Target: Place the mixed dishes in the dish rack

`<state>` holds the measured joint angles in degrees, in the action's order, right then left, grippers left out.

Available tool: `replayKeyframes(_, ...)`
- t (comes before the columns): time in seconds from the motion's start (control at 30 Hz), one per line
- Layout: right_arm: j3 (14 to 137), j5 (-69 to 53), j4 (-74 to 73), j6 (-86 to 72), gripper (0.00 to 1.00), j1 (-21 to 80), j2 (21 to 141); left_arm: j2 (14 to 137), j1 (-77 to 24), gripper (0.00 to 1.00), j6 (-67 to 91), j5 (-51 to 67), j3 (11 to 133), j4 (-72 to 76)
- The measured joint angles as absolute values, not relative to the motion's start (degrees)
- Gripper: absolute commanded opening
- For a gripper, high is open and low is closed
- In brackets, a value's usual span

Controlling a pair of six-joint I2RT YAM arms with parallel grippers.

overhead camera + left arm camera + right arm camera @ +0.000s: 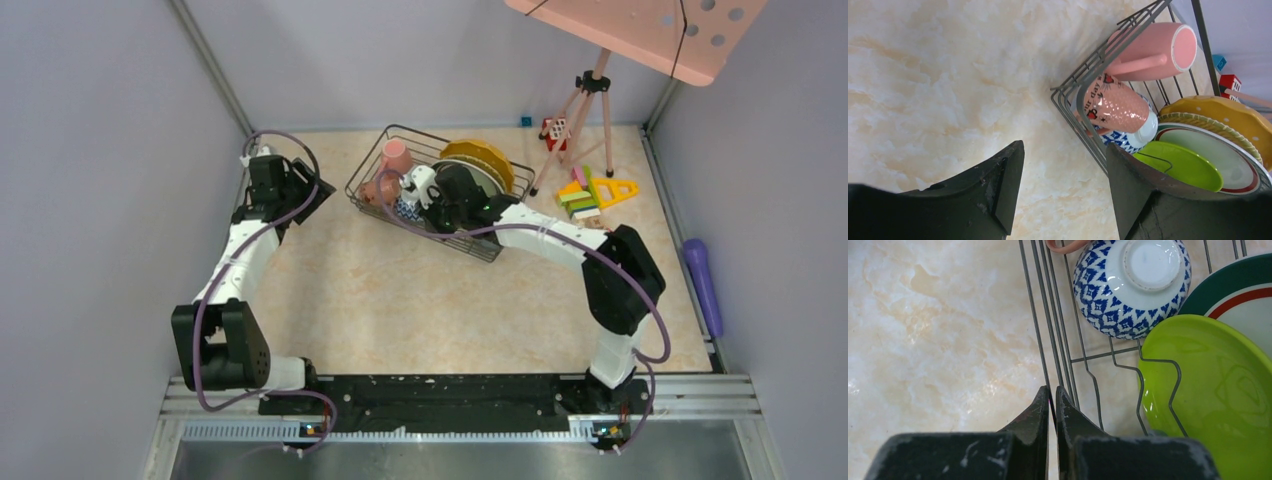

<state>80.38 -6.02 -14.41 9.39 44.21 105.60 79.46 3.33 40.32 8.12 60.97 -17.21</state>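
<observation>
Between the right hand's [1053, 390] pinching fingers is the dark wire dish rack's [1053, 340] rim; pull slowly so the lime green plate [1218, 405] nearby won't tip.

The dish rack [1088, 62] was seen to be made of thin dark metal wire. A high gloss was shown by the lime green plate [1213, 390] and the blue-white patterned bowl [1113, 295] (glazed, by the look). The plain pink mug [1148, 47] was finished matt, the table [938, 330] was surfaced smooth and marbled, and the right gripper [1053, 390] was found matt black and scuffed
</observation>
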Motion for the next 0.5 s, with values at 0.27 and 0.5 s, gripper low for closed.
replayKeyframes(0.27,72.16,-7.18,-15.14,8.71,0.0,44.84,98.32,77.76,3.09,0.66,40.34,10.28,57.84,-17.28)
replayKeyframes(0.5,64.75,-7.81,-18.55,7.57,0.21,45.78,90.17,74.28,1.19,0.66,40.32,11.84,54.85,-18.46)
